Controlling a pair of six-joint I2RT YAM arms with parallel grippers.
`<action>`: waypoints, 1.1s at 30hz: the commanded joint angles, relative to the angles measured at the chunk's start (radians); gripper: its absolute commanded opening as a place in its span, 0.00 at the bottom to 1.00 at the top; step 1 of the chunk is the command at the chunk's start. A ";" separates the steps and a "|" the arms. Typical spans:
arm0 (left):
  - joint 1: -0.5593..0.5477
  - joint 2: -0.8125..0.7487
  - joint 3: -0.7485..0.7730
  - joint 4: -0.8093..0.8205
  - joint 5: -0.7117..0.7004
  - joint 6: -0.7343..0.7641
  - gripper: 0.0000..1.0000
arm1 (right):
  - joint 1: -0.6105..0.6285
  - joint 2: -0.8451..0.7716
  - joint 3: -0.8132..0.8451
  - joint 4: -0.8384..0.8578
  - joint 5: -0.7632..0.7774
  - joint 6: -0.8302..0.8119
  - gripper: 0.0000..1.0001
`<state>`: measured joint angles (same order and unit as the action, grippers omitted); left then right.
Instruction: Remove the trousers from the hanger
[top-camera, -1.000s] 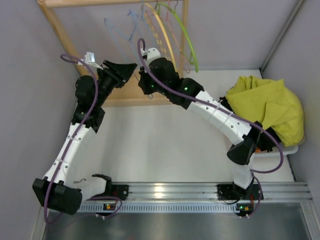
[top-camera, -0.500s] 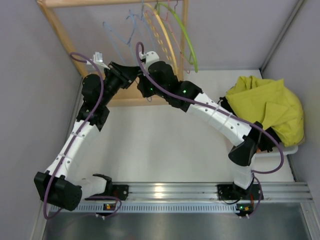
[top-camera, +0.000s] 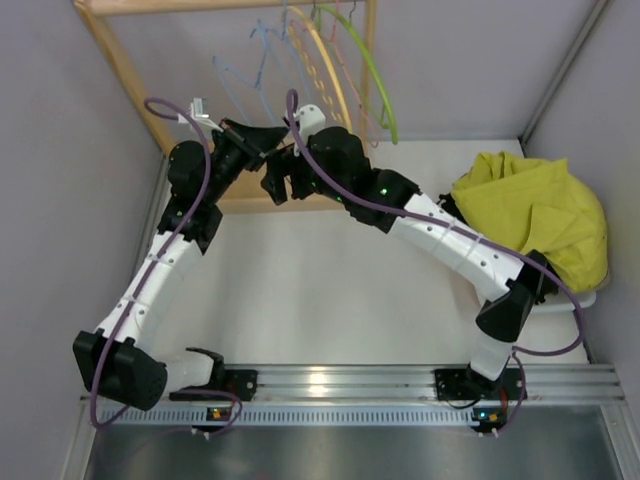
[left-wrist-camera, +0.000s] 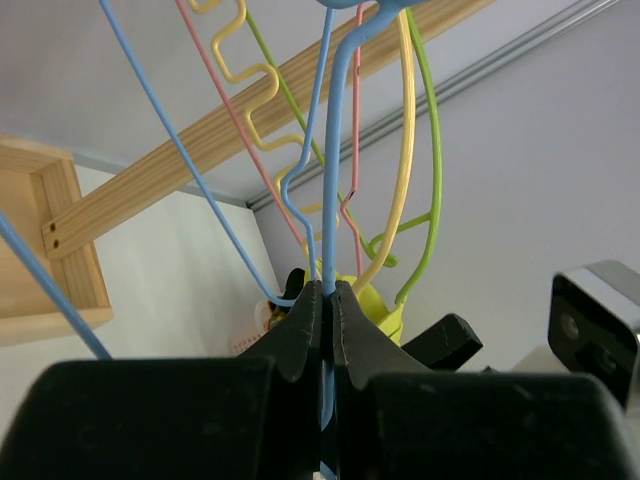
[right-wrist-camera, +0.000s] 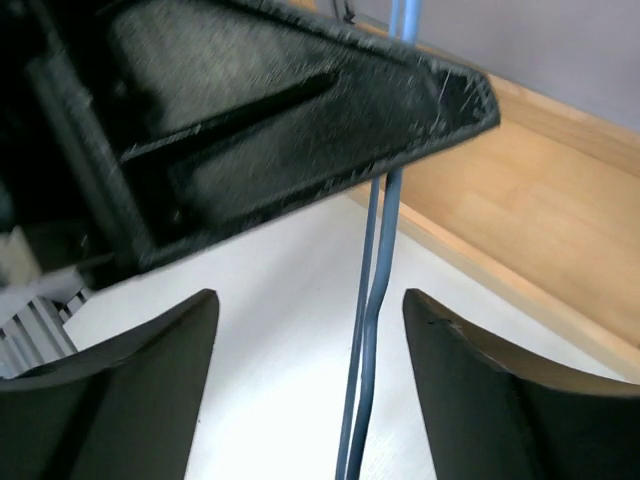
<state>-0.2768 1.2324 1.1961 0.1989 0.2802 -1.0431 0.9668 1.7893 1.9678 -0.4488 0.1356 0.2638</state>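
The light-blue wire hanger hangs from the wooden rack at the back with no cloth on it. My left gripper is shut on its lower wire, and the left wrist view shows the blue hanger wire pinched between the closed jaws of the left gripper. Just right of it, my right gripper stands open. In the right wrist view the hanger's doubled wire runs untouched through the gap of the right gripper. The mustard trousers lie heaped at the far right, away from both grippers.
The wooden rack also carries a lime-green hanger, a yellow wavy hanger and a pink wire one. A white basket sits under the trousers. Grey walls close in on the left and right.
My left gripper moved right to the blue hanger and shut on its wire. My right gripper, shut before, has opened and let go of the wire.
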 joint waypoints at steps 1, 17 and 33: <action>-0.001 0.018 0.086 0.063 0.023 -0.020 0.00 | 0.003 -0.114 -0.033 0.098 -0.036 -0.038 0.77; 0.125 0.263 0.407 0.053 0.220 -0.175 0.00 | -0.215 -0.392 -0.234 0.110 -0.271 -0.087 0.99; 0.146 0.440 0.496 0.089 0.220 -0.287 0.00 | -0.301 -0.599 -0.368 0.035 -0.225 -0.129 0.99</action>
<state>-0.1379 1.6951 1.7039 0.2024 0.4892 -1.3018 0.6815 1.2476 1.6016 -0.4160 -0.0971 0.1570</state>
